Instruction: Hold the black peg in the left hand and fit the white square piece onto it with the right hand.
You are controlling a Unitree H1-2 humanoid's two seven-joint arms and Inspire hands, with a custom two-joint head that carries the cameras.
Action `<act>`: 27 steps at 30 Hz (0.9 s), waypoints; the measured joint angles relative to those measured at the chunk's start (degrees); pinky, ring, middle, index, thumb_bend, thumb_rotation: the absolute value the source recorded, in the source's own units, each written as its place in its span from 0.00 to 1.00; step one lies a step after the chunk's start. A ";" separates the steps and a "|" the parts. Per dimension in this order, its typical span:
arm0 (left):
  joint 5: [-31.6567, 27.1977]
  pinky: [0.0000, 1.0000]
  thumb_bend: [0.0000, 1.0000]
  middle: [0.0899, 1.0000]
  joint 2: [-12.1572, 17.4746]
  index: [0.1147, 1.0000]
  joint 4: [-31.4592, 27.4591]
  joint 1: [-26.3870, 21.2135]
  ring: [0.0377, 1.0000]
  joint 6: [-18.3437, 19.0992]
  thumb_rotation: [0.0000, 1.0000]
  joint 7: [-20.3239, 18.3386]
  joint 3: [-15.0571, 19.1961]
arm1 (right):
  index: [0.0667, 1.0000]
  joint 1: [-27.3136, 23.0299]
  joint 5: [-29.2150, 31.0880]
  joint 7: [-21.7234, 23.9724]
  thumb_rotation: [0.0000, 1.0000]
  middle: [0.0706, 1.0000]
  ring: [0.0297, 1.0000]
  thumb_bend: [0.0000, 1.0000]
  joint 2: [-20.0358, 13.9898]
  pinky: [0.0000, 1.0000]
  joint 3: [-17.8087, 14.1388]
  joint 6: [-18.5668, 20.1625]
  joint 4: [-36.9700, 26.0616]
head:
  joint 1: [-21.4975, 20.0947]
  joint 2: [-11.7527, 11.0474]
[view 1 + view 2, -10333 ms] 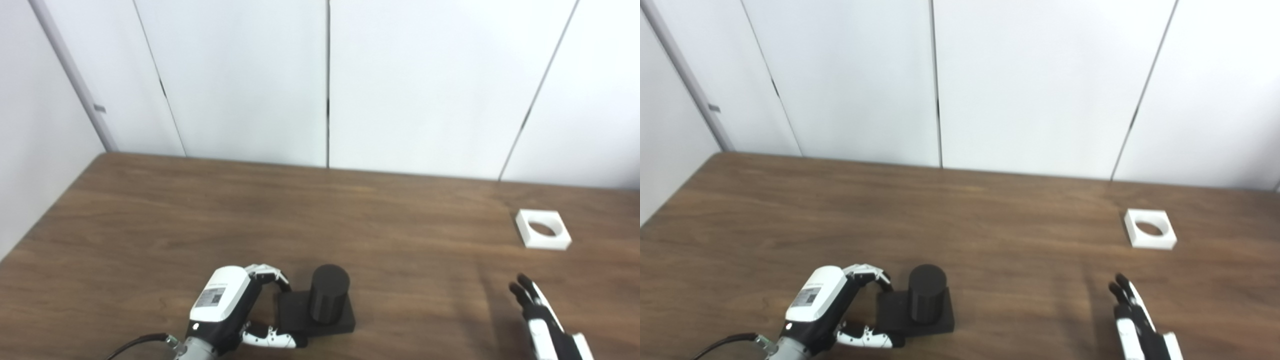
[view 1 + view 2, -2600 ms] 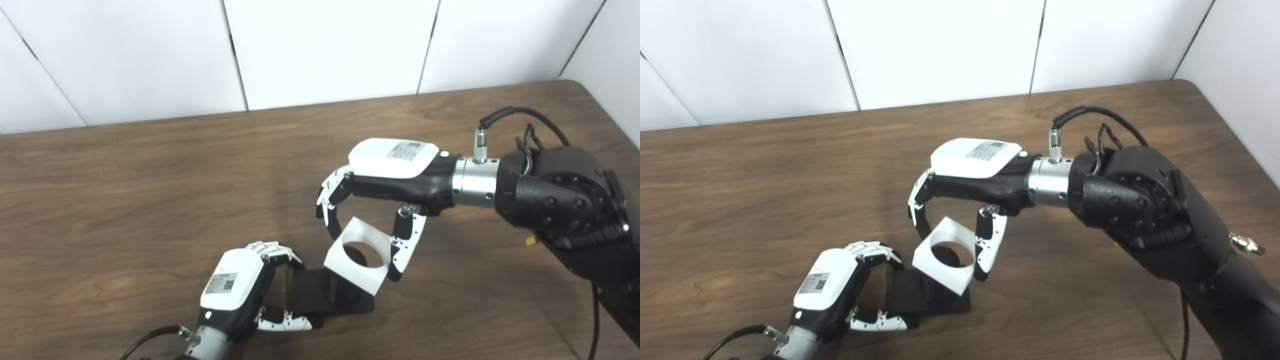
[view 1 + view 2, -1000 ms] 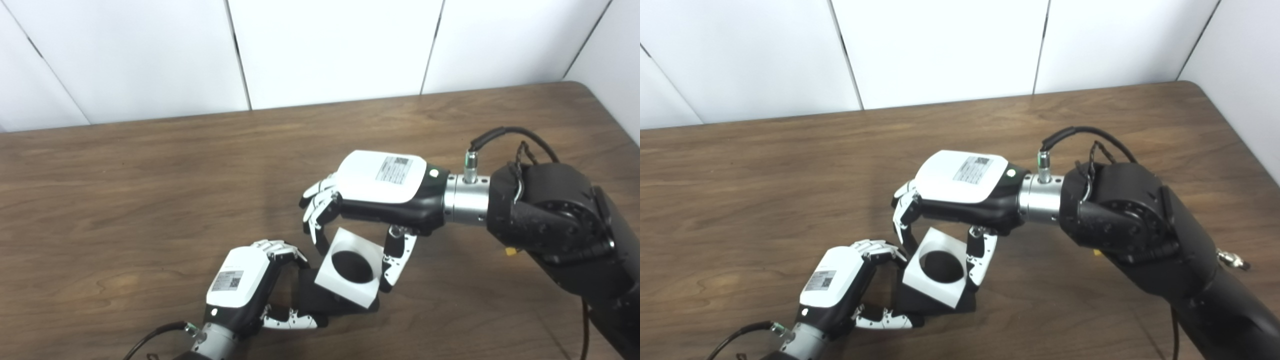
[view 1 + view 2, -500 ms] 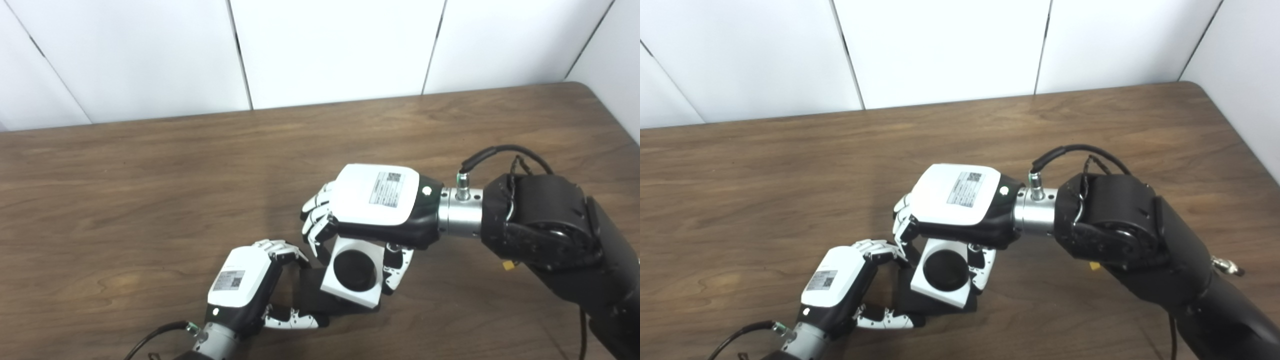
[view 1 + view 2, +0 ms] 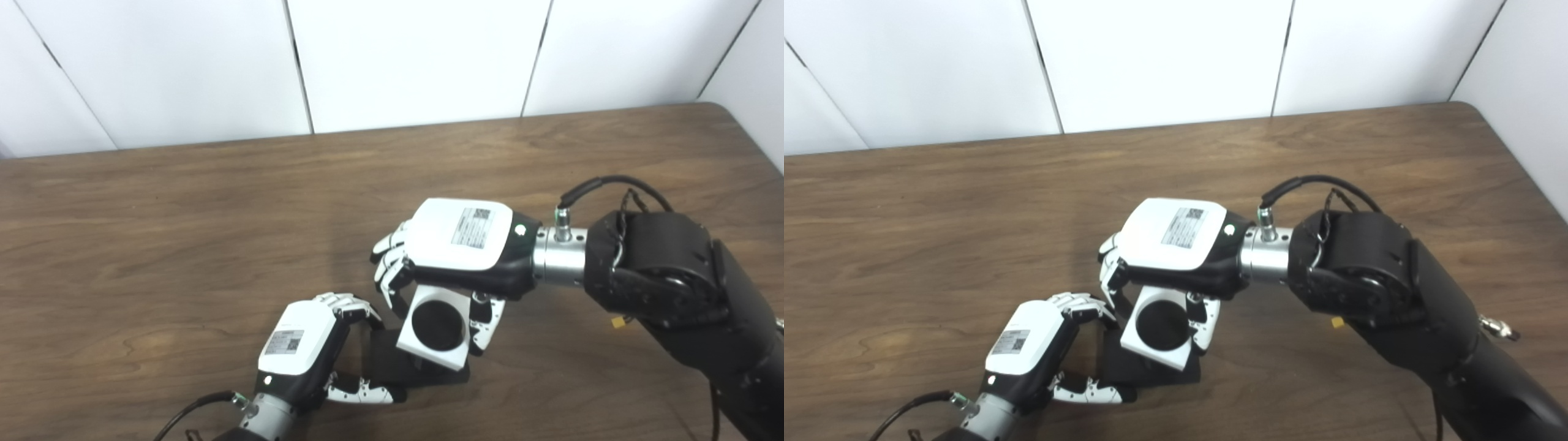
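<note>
The black peg (image 5: 436, 323) stands on its black square base (image 5: 398, 371) at the table's near middle. My left hand (image 5: 303, 351) is shut on the base's left side, fingers over the top and thumb along the front. The white square piece (image 5: 436, 327) with a round hole sits around the peg, whose dark top fills the hole. My right hand (image 5: 456, 248) is right above it, shut on the piece, fingers on its left side and thumb on its right. It also shows in the right eye view (image 5: 1159, 327).
The brown wooden table (image 5: 184, 233) stretches out all around. White wall panels (image 5: 416, 61) stand behind its far edge. My right forearm (image 5: 661, 282) with its black cable comes in from the right.
My right hand has lowered the white piece over the peg and come a little toward me; the peg's top now fills the hole. My left hand has stayed on the base.
</note>
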 measured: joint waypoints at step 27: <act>0.13 0.83 0.52 0.70 -0.13 0.42 -0.33 -0.16 0.78 1.61 0.05 -0.26 -0.56 | 0.45 1.15 1.25 -2.72 0.13 0.70 0.82 0.52 0.44 0.75 -1.93 -0.45 5.50 | 0.09 0.44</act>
